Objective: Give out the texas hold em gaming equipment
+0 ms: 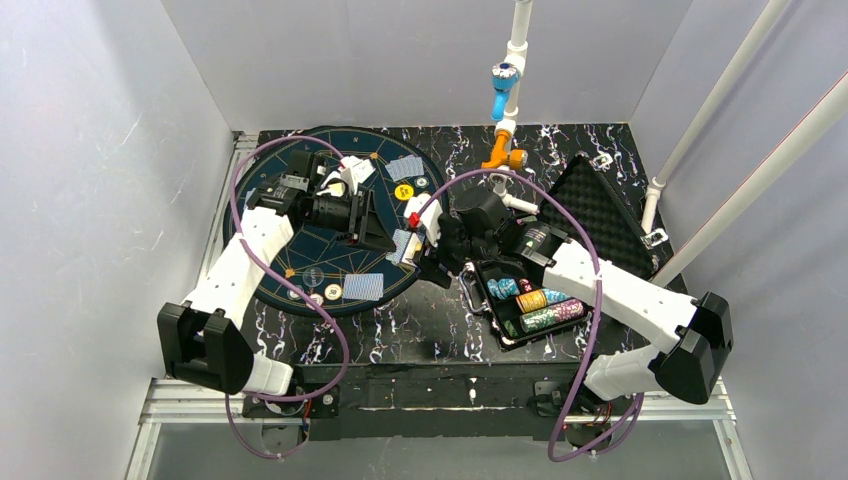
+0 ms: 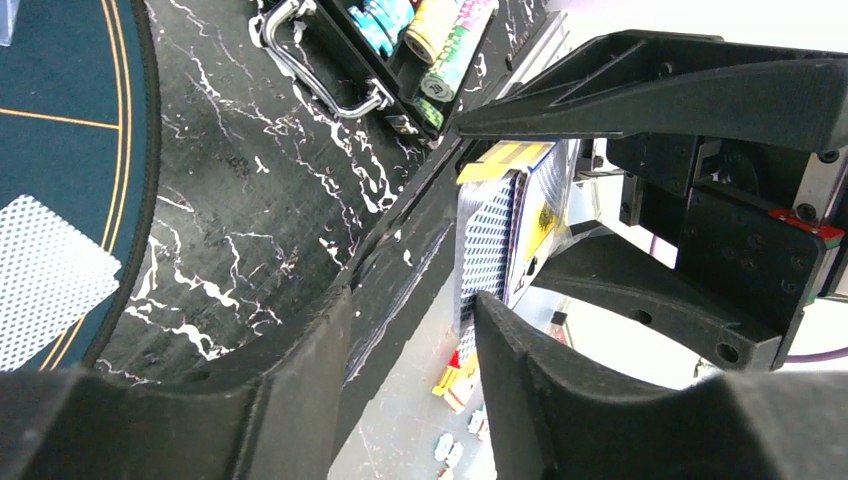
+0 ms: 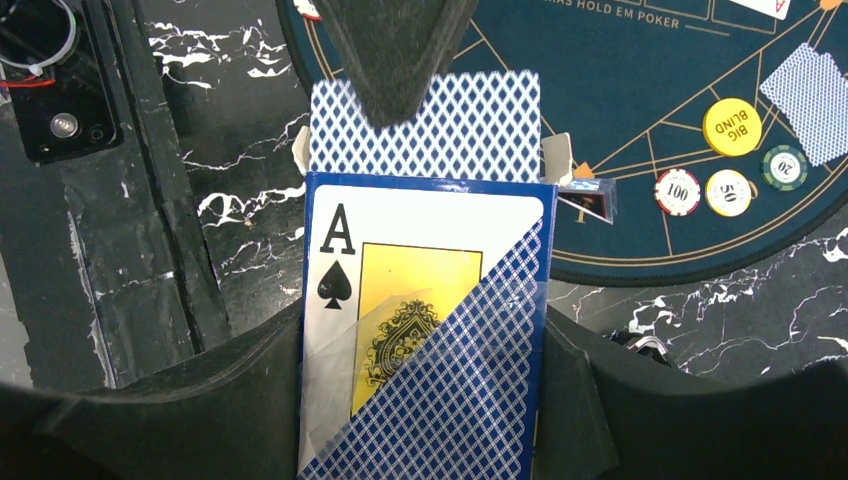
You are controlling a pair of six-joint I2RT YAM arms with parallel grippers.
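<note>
We hold the pack (image 3: 425, 330) clamped between our right fingers (image 3: 180, 400) above the surface (image 3: 250, 230), our left fingers (image 2: 560, 400) apart astride the card (image 3: 470, 130) jutting beyond them; an off-centre pinch, we judge, could drag out extra cards or twist the pack loose.

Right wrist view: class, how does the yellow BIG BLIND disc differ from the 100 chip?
The BIG BLIND disc is plain yellow with words; the 100 chip is white, red-striped at its edge, with a number. The BIG BLIND disc lies further inside the poker mat; the 100 chip sits nearer its rim. Both are round and lie flat.
</note>
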